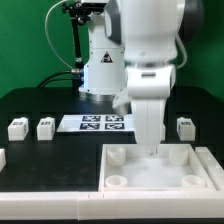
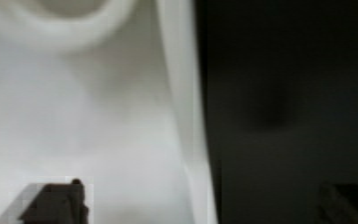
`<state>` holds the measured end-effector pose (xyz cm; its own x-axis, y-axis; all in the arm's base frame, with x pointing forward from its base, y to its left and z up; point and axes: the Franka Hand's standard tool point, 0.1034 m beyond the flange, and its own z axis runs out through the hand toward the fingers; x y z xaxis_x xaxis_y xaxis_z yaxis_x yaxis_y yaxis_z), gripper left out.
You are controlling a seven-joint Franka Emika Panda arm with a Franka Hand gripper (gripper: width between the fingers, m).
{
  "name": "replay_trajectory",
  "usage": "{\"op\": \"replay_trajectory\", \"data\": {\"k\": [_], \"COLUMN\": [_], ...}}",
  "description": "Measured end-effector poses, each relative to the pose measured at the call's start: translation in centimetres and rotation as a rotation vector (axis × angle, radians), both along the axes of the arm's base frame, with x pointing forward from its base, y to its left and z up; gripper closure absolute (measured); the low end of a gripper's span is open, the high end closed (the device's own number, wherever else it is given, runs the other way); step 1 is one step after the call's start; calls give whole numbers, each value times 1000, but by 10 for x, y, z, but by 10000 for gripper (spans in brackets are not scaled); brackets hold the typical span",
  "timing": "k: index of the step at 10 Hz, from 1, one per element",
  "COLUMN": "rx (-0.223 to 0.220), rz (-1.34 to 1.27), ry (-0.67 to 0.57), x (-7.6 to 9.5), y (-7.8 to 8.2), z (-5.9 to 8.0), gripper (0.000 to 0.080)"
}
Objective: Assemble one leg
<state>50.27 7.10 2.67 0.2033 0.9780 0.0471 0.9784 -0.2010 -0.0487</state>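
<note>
Just behind the long white front rail lies the white tray-like piece (image 1: 150,175), flat on the black desk (image 1: 55,165) at the front corner on the exterior view's right, with round sockets at its corners. The arm (image 1: 150,50) reaches down from above, and the gripper (image 1: 150,146) hangs over the far part of this piece, close to its surface; whether it touches cannot be told. In the wrist view the two dark fingertips (image 2: 55,200) stand wide apart, one over the white piece (image 2: 87,110) and the other over the bare desk (image 2: 282,100), and the gripper (image 2: 202,205) straddles the piece's edge with nothing between the fingers. One round socket (image 2: 60,15) shows on the white surface ahead of them. None of the small white blocks is held. A leg (image 1: 17,127) stands near the desk's edge on the exterior view's left, and a second leg (image 1: 45,127) stands just beside it. Beyond that pair, toward the middle of the desk, the marker board (image 1: 100,122) lies flat. A third leg (image 1: 185,126) stands near the edge on the exterior view's right, behind the tray-like piece and apart from it.
</note>
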Motion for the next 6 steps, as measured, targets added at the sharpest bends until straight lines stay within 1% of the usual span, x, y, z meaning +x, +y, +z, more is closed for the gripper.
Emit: {"op": "replay_trajectory", "data": {"k": [1,2,3,4,5,6], "rx": [-20,-31,-41,-44,-28,-30], "rz": [-68,-185,-382,-543,-621,-724], "ry": [15,25,25,12,-3,12], "x": [-6,-10,-15,-15,-15,-17], "y": [15,29,47,67,76,74], "z": [16,23,31,43,43,40], "gripper": [150,150,150,150,150,150]}}
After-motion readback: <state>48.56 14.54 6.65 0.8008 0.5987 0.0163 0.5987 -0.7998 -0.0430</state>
